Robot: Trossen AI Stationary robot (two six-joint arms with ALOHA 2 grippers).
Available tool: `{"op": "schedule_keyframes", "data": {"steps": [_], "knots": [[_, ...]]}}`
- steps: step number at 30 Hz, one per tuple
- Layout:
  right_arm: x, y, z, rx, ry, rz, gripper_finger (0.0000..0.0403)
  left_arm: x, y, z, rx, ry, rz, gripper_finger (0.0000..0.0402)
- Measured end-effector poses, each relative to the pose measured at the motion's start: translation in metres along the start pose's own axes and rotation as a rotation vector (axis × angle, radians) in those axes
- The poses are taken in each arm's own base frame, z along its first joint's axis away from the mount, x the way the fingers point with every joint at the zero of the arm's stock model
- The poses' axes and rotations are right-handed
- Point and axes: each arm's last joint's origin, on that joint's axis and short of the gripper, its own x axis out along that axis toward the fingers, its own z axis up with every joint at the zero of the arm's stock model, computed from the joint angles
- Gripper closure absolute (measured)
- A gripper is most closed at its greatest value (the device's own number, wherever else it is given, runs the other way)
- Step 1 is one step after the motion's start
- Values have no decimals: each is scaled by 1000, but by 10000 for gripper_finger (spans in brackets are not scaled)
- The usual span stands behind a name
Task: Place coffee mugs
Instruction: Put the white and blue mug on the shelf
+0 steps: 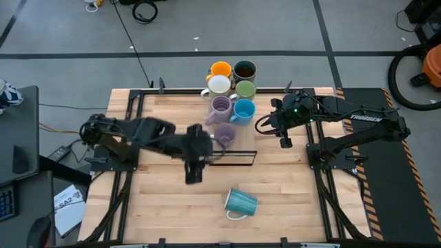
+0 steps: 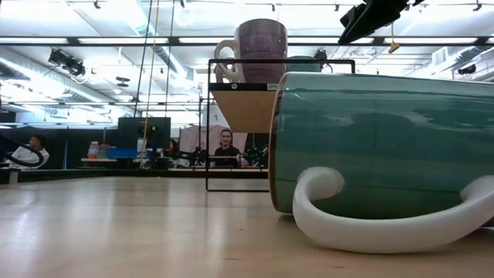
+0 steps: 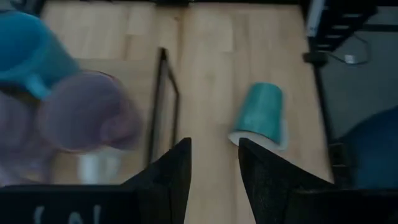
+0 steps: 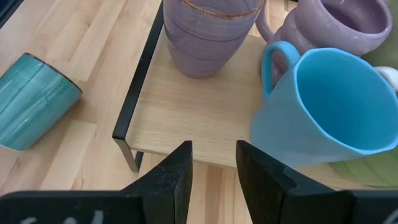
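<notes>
**8 mugs on the table: 7 clustered at the far edge, 1 lying alone**

The left gripper (image 1: 195,162) hangs over the middle of the table (image 1: 289,186), beside the near lilac mug (image 1: 224,133); its 2 fingers (image 3: 169,180) are spread with a narrow gap and nothing between them. That mug stands on a small wooden shelf (image 4: 186,118) with a black metal frame (image 1: 238,157).

7 mugs stand grouped near the far edge: 1 orange mug (image 1: 220,69), 1 dark mug (image 1: 244,69), 1 pale cream mug (image 1: 218,85), 1 green mug (image 1: 245,89), 2 lilac ones, the second lilac mug (image 1: 220,106) behind the first, and 1 bright blue mug (image 1: 244,110).

1 ribbed teal mug (image 1: 240,202) lies on its side near the front edge, well apart from the rest.

The right gripper (image 1: 282,135) hovers just right of the cluster, its 2 fingers (image 4: 174,177) likewise parted and empty.
</notes>
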Motion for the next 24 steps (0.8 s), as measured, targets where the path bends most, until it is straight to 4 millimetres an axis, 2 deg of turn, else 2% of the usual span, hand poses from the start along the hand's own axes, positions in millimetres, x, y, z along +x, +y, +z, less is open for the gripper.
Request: {"op": "schedule_keyframes", "data": {"steps": [4,12,19,24], "knots": [[0,0,0,0,1,1,274,5,-30,-13,-7,13,-18,262],[0,0,0,2,0,0,274,46,-75,-58,-130,82,-8,262],[0,0,0,124,-1,7,274,80,-91,-90,-149,102,-59,262],[0,4,1,221,-18,89,274,98,-95,-102,-154,72,-101,262]]}}
